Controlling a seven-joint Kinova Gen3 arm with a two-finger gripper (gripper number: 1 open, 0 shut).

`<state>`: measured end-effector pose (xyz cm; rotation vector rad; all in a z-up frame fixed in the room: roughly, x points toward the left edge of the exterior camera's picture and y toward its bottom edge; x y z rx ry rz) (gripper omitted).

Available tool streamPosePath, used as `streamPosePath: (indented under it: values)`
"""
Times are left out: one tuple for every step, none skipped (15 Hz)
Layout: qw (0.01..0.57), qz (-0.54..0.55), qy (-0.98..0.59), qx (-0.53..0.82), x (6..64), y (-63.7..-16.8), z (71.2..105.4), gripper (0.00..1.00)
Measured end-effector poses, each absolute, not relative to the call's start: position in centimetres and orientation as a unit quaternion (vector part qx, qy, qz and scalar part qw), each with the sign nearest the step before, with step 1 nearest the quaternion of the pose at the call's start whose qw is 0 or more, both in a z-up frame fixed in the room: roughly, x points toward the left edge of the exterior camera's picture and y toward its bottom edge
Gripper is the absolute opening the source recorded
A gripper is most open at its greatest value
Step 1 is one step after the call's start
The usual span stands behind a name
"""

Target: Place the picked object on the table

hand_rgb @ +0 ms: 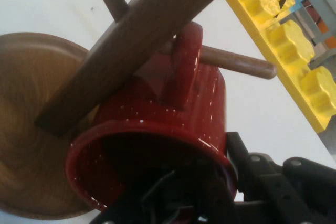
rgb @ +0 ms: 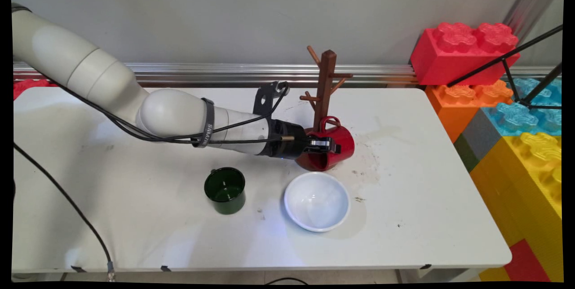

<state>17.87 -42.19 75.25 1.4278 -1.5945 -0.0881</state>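
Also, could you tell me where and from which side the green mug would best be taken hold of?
Probably by its rim, from straight above. The green mug stands upright, mouth open, so one finger can go inside the wall and one outside. Take the near side: its handle sits at the far left. The fingers hold the red mug likewise, by its wall.
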Motion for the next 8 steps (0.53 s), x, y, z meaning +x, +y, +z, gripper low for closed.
streamPosePath:
  values:
    - [0.48, -0.036, -0.651, 0.587, 17.99, -42.21, 75.3, 0.0]
    - [0.48, -0.037, -0.65, 0.588, 18.08, -42.23, 75.36, 0.0]
    - [0.481, -0.038, -0.649, 0.588, 18.13, -42.24, 75.44, 0.0]
    - [0.482, -0.039, -0.648, 0.588, 18.19, -42.24, 75.52, 0.0]
    - [0.483, -0.04, -0.647, 0.588, 18.27, -42.19, 75.64, 0.0]
    - [0.485, -0.042, -0.647, 0.587, 18.32, -42.11, 75.78, 0.0]
    - [0.486, -0.044, -0.647, 0.586, 18.35, -42.01, 75.92, 0.0]
    - [0.487, -0.045, -0.646, 0.586, 18.39, -41.9, 76.04, 0.0]
